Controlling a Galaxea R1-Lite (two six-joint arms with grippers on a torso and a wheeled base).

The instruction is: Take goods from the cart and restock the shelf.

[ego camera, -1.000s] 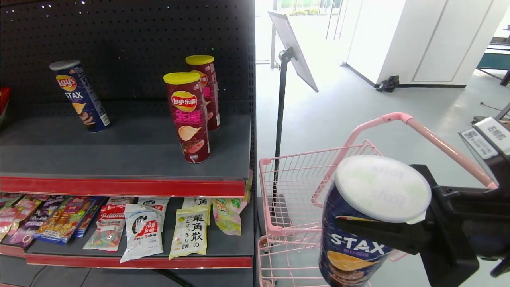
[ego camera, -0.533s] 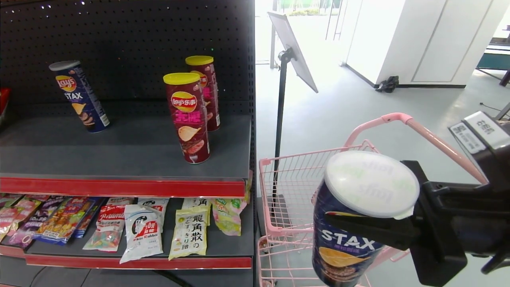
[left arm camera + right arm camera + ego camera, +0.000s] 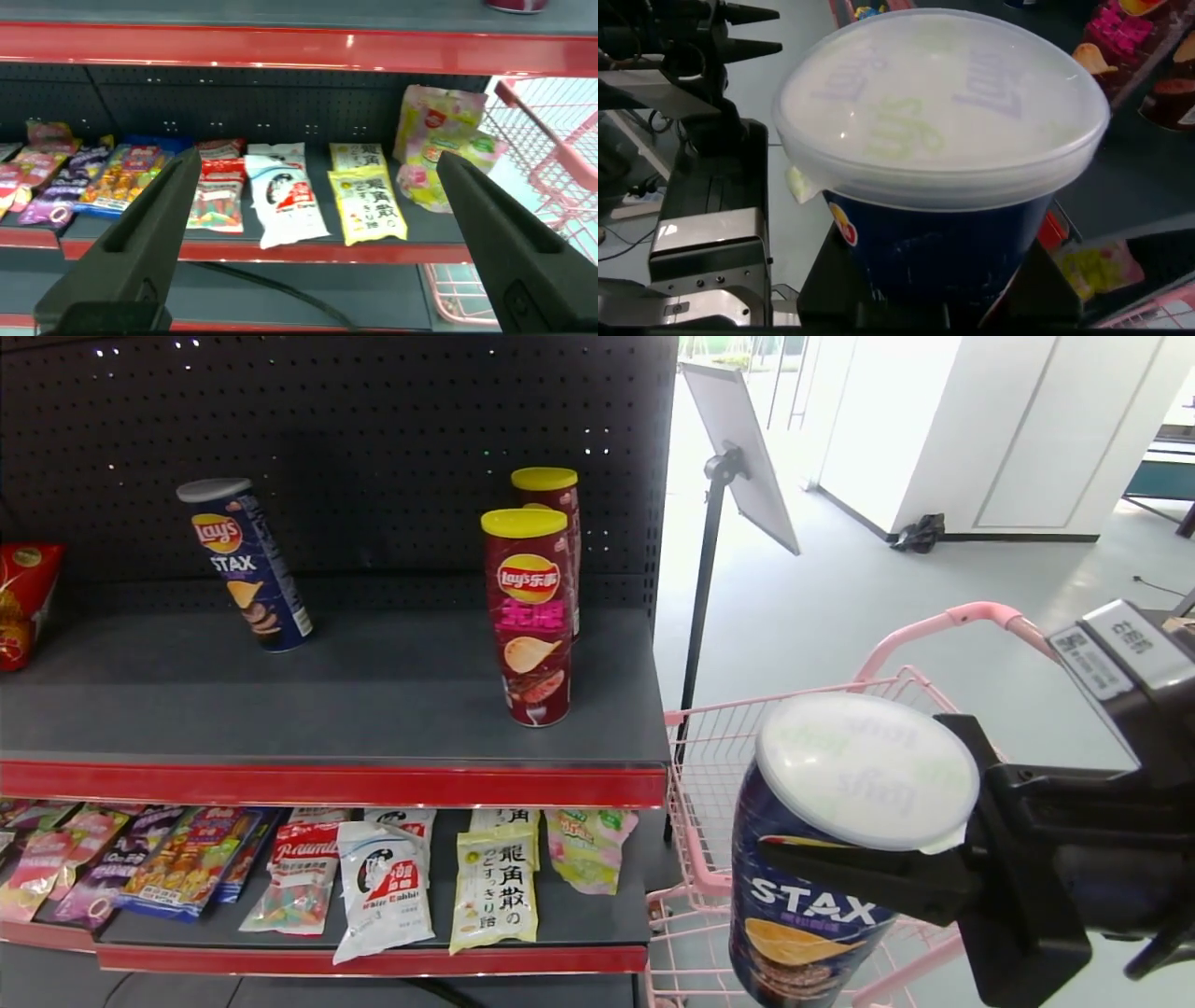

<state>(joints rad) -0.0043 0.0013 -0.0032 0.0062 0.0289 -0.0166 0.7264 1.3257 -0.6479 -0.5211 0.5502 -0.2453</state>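
Head view cuts off the bottom of your held can [image 3: 803, 915]. The right gripper [image 3: 840, 840] is clamped around it, near right, in front of the pink cart [image 3: 709, 737]. The can blocks most of the basket, so I can't tell what's inside. The upper shelf [image 3: 373, 700] holds a second blue can [image 3: 247, 565] far left and two red cans [image 3: 527, 616], the rear one half hidden. Your left gripper [image 3: 318, 233] is spread wide with nothing between the fingers, facing the snack bags [image 3: 280, 191].

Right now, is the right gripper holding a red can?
No, the right gripper is shut on a dark blue can, not a red one.
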